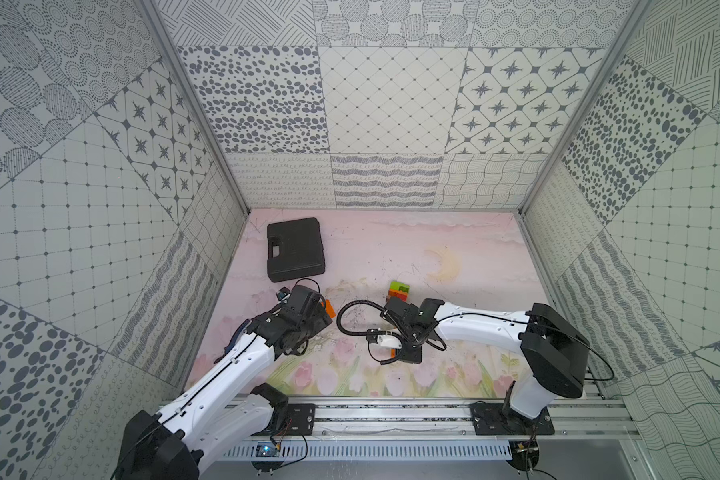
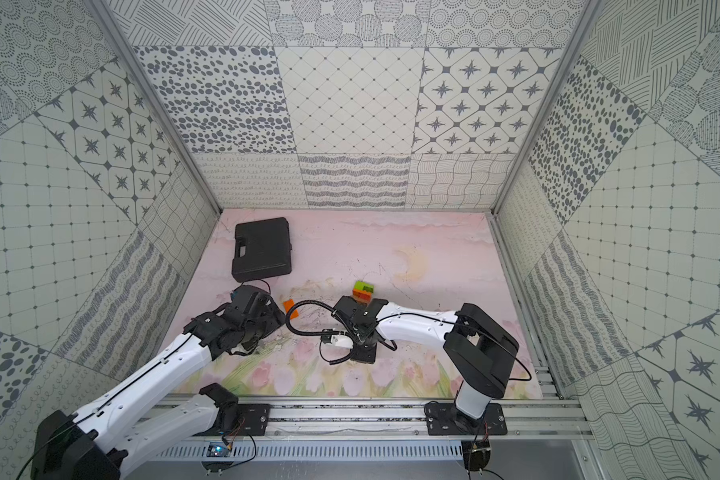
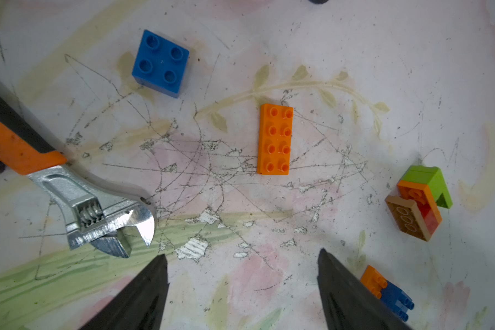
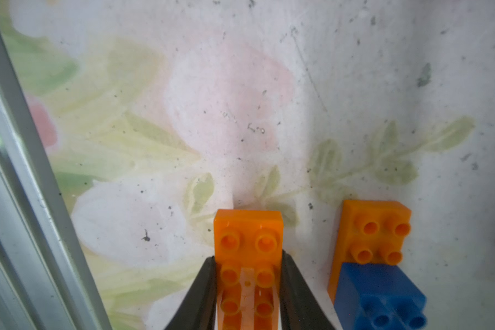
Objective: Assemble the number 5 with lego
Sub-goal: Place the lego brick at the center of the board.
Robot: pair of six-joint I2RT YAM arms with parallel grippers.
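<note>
Right wrist view: right jaws pinch an orange brick [image 4: 249, 237], likely light and stiff, across its long sides. Left jaws spread, empty.

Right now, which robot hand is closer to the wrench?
Left. The left gripper hangs open right beside the wrench; the right gripper is farther off, holding an orange brick.

You get bright, soft, even light in both top views, and shadows are weak. The walls [image 1: 391, 104] bend toward the picture edges. The right wrist view shows the table [image 4: 240, 100] slightly blurred; in the left one the wrench [image 3: 112, 220] head gives glare.
</note>
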